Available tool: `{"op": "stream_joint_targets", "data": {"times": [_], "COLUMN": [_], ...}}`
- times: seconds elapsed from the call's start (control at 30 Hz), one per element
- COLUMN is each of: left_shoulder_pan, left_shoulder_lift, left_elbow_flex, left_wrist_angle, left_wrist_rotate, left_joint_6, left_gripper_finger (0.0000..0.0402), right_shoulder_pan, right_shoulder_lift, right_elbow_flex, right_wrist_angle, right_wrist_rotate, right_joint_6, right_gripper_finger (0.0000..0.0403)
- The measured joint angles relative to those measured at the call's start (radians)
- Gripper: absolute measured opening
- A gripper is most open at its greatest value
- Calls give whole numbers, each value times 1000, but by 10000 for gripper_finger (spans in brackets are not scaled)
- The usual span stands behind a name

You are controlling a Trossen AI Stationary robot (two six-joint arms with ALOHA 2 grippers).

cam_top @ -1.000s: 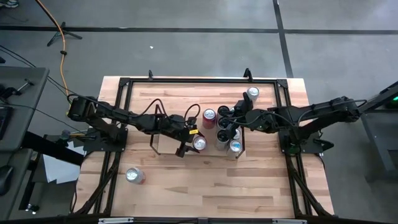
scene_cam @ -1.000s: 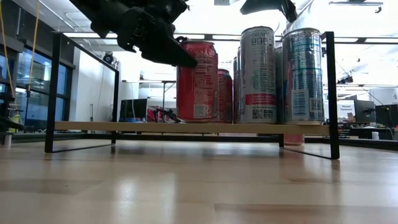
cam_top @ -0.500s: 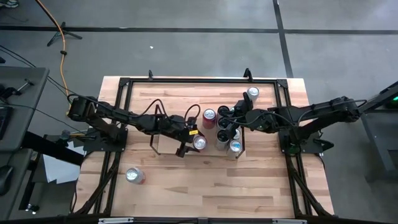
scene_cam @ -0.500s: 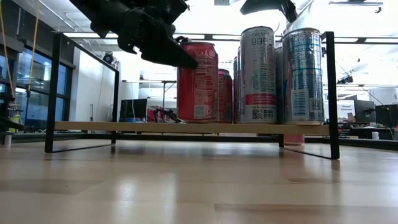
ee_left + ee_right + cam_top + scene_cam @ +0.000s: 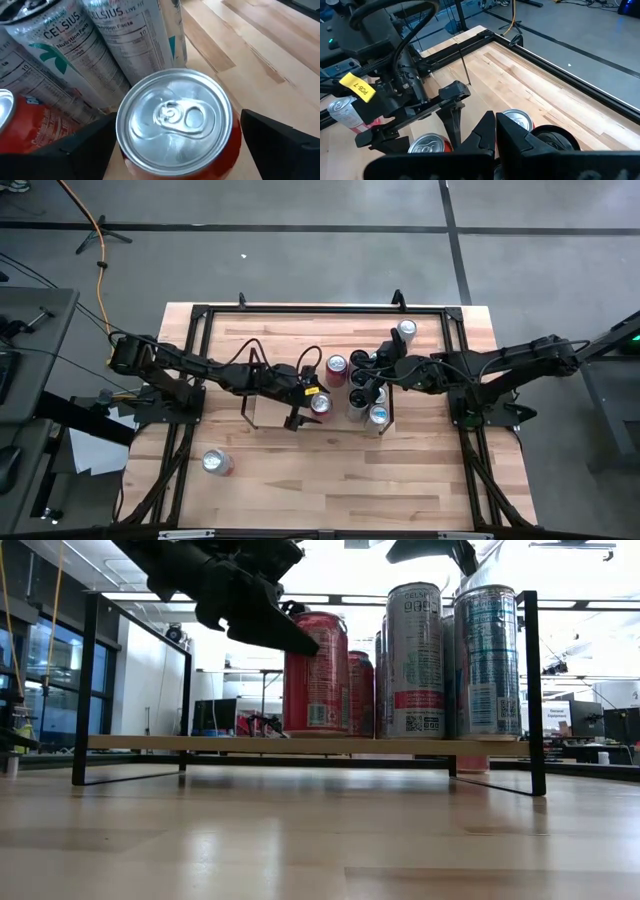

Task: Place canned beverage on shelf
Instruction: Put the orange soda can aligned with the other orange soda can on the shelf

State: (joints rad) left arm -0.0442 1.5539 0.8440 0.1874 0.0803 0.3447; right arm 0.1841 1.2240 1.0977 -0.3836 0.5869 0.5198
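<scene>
My left gripper (image 5: 306, 406) is open around a red can (image 5: 320, 402) over the light-wood shelf (image 5: 266, 416), left of the cans that stand on its right half. The low view shows the red can (image 5: 316, 670) upright at the shelf board (image 5: 200, 743). Whether its base rests on the board, I cannot tell. My right gripper (image 5: 386, 366) is shut and empty above the standing cans, and its closed fingertips show in the right wrist view (image 5: 495, 132). My left gripper has the red can's upper side wall (image 5: 234, 150), just under the rim, between its two fingers (image 5: 80, 150), one on each side. The fingers slant down from the table's left. The can stays upright, its silver top (image 5: 174, 127) up.
Another red can (image 5: 337, 367) and several silver Celsius cans (image 5: 377, 415) stand on the shelf's right half. A silver can (image 5: 405, 330) stands on the table at the far right, and another (image 5: 215, 462) at the near left. The shelf's left half is bare.
My left gripper has opened wider around the red can. The can has stayed upright.
</scene>
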Motion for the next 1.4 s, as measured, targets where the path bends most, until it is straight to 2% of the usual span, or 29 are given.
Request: {"op": "stream_joint_targets", "data": {"times": [0.23,0.5,0.6,0.83,1.07,1.17,1.27,1.4], "left_shoulder_pan": [5,11,4,-7,-7,-8,-34,-135], "left_shoulder_lift": [-46,-167,-221,-326,-348,-338,-336,-309], "left_elbow_flex": [0,0,0,0,0,0,5,99], "left_wrist_angle": [6,-25,-33,-35,-38,-14,-58,-230], "left_wrist_rotate": [-23,-29,-36,-38,-40,-88,-141,-306], "left_joint_6": [0,-64,-149,-463,-588,-693,-804,-825], "left_gripper_finger": [374,374,374,374,374,374,374,374], "right_shoulder_pan": [0,0,0,0,-7,-8,-8,-8], "right_shoulder_lift": [0,0,0,0,0,0,0,0], "right_elbow_flex": [0,0,0,0,0,0,0,0], "right_wrist_angle": [0,0,0,0,0,0,-1,-1], "right_wrist_rotate": [0,0,0,0,2,3,3,2], "right_joint_6": [0,-1,-2,-24,-32,-48,-49,-58], "right_gripper_finger": [0,0,0,0,0,0,0,0]}}
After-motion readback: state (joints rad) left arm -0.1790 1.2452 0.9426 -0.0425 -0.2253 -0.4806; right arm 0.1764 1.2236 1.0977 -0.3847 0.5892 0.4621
